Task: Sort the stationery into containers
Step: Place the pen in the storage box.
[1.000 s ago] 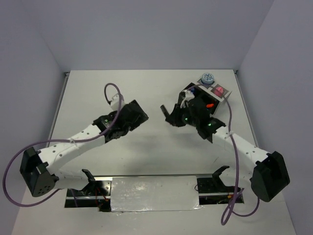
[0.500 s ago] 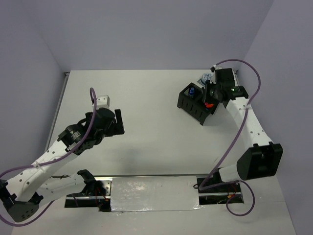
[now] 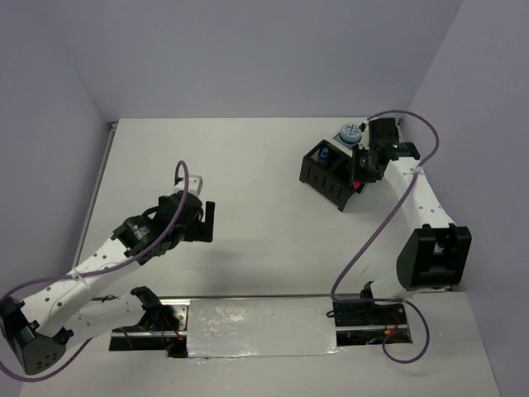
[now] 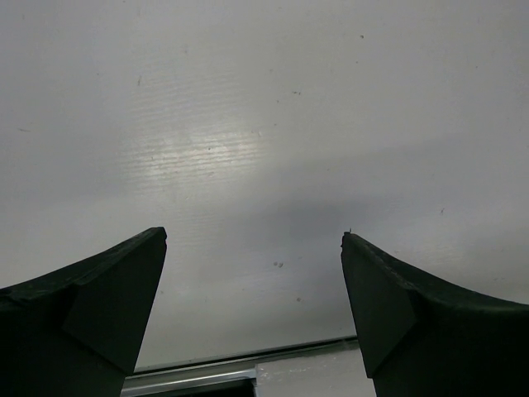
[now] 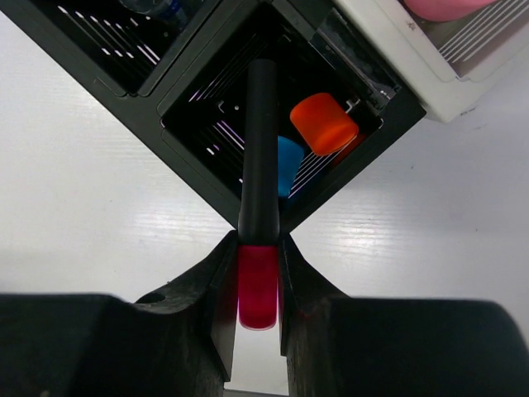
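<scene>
Over on the left, the left gripper [image 4: 252, 240] hangs with its jaws spread wide above bare table [image 4: 248, 124]. Nothing lies between its fingers, and no stationery shows near it.

Well off to its right, the right gripper [image 5: 258, 248] is clamped on a black highlighter [image 5: 258, 141] by its pink cap [image 5: 258, 294], the barrel pointing straight ahead of the fingers over the black organiser [image 5: 132, 87]. Directly ahead of the fingertips is one compartment of that box, where an orange-capped highlighter [image 5: 324, 122] and a blue-capped highlighter [image 5: 288, 165] already sit, just right of the held barrel. The compartment ahead and to the left holds a blue object [image 5: 169, 10], too cropped to name. Ahead and to the right, right beside the black box, is the white organiser [image 5: 388, 50] with a pink item [image 5: 446, 7] in it. In the overhead view a patterned roll [image 3: 351, 131] sits just beyond the gripper; whether it rests on the table or in a box I cannot tell.

The step in hand looks like putting this highlighter in with the other two. How deep the barrel tip already reaches is unclear. The next move probably calls for easing it down left of the orange cap, clear of the divider, then opening the fingers.
</scene>
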Available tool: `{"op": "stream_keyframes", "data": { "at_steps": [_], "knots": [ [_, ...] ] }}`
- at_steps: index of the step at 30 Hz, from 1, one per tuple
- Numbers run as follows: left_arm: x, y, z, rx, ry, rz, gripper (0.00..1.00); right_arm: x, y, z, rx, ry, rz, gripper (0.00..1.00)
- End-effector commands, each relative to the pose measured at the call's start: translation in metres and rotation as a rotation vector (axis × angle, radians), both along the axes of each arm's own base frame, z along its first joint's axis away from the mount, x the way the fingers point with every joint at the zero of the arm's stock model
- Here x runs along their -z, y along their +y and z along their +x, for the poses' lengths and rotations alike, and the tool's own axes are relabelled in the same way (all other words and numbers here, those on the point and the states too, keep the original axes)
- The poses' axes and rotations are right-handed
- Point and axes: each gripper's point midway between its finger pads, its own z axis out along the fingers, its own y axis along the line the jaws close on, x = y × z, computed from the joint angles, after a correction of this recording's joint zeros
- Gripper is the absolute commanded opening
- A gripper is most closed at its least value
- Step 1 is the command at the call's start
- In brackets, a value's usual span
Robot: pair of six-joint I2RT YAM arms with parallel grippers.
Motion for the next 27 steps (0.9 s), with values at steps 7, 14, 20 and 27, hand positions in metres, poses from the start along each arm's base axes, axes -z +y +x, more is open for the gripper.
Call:
{"op": "stream_keyframes", "data": {
  "at_steps": [7,14,20,27],
  "knots": [
    [-0.012,-0.004,0.006,0.019,-0.071,-0.048,0.99,-0.002,0.006,-0.002,-0.046,-0.005,0.01,0.21],
    [-0.007,-0.005,0.006,0.02,-0.048,-0.033,0.99,0.002,-0.002,0.001,-0.014,0.003,-0.025,0.56],
    [-0.011,-0.003,0.006,0.014,-0.067,-0.046,0.99,-0.001,-0.007,0.006,0.025,0.011,-0.037,0.93],
    [-0.018,0.02,0.013,-0.117,-0.096,-0.04,0.99,-0.052,0.005,0.0,0.005,-0.163,0.026,1.0]
  ]
}}
